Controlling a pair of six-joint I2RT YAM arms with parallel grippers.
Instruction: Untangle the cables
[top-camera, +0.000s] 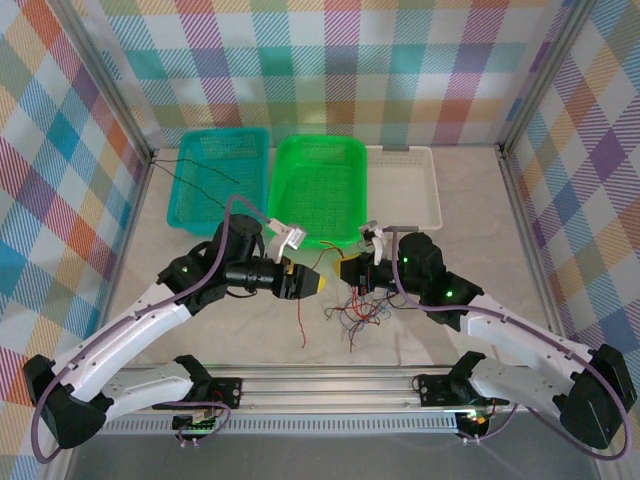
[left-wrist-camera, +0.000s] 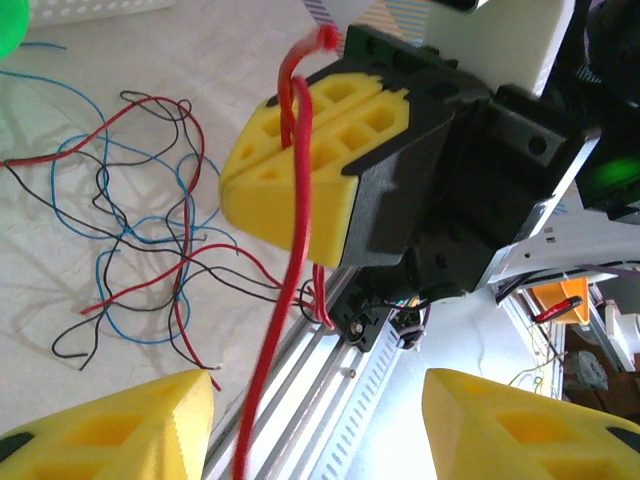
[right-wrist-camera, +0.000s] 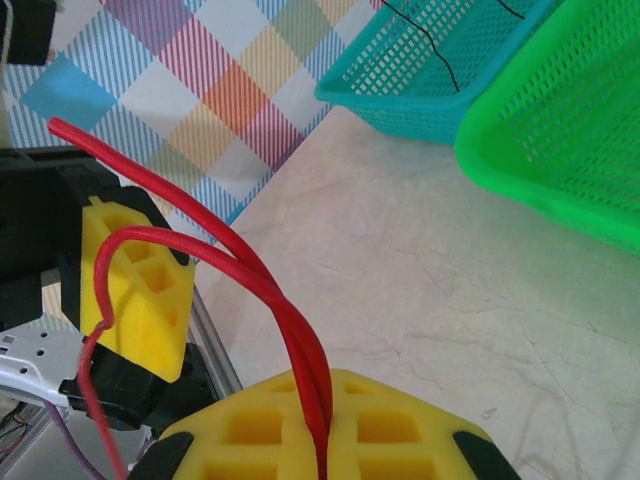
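Cables (top-camera: 355, 312) lie in a loose tangle of red, black and blue strands on the tabletop (top-camera: 480, 230), just below the middle of the overhead view. The left tool (top-camera: 318, 285) and the right tool (top-camera: 345, 270) face each other close together just above the heap. Along the upper part stand a teal basket (top-camera: 215, 180), a green basket (top-camera: 318, 185) and a white tray (top-camera: 410, 190) side by side. A thin black wire (top-camera: 205, 172) lies in the teal one.

On the left wrist camera, the left tool (left-wrist-camera: 315, 395) has its yellow fingers (left-wrist-camera: 110, 430) spread wide at the bottom corners, pinching nothing. A red cable (left-wrist-camera: 295, 230) runs from top centre to the bottom edge, passing through that gap nearer the lower-left finger. At centre, the right tool (left-wrist-camera: 290, 170) is clamped on this red cable. The tangle of cables (left-wrist-camera: 140, 220) spreads over the tabletop at the left.

On the right wrist camera, the right tool (right-wrist-camera: 320, 425) sits at bottom centre, closed on the red cable (right-wrist-camera: 290, 320), whose two strands rise from the seam and arch to the upper left. One drapes over the left tool's yellow finger (right-wrist-camera: 135, 290). The teal basket (right-wrist-camera: 430, 80) with the black wire (right-wrist-camera: 445, 55) and the green basket (right-wrist-camera: 560, 130) fill the upper right.
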